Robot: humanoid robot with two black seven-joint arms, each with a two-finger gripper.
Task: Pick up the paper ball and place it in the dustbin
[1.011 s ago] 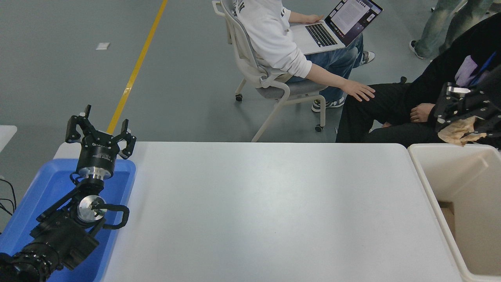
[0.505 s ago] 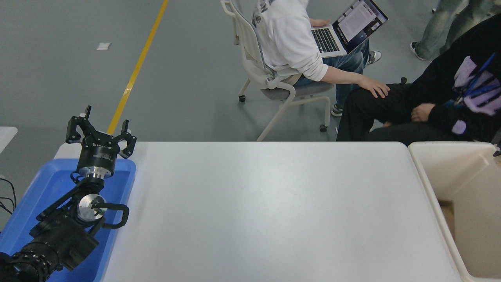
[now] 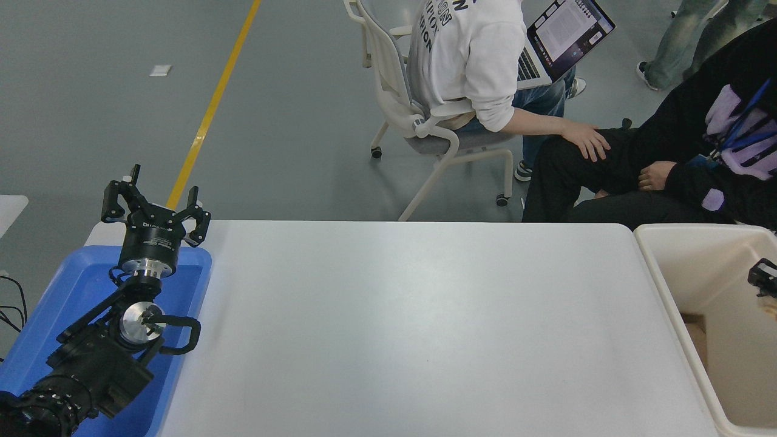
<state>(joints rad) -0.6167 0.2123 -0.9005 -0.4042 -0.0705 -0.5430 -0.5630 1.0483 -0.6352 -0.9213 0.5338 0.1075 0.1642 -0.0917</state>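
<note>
The cream-white dustbin (image 3: pixel 666 285) stands at the table's right end, cut off by the picture's edge. Only a small black part of my right gripper (image 3: pixel 764 277) shows at the right edge, over the inside of the dustbin: its fingertips, cut off by the edge. A faint tan scrap (image 3: pixel 771 307) shows just under it at the picture's edge; I cannot tell whether it is the paper ball. My left gripper (image 3: pixel 155 203) is open and empty, parked over the far end of the blue tray.
A shallow blue tray (image 3: pixel 73 285) lies at the table's left end under the left arm. The white table (image 3: pixel 413 328) spans the middle. A brown patch (image 3: pixel 695 335) shows low inside the dustbin. Two people sit beyond the far edge, one on a wheeled chair (image 3: pixel 425 130).
One second ago my right gripper held the paper ball above the dustbin's far rim. It then left the picture and now shows lower, over the bin's inside. The person on the chair turned.
</note>
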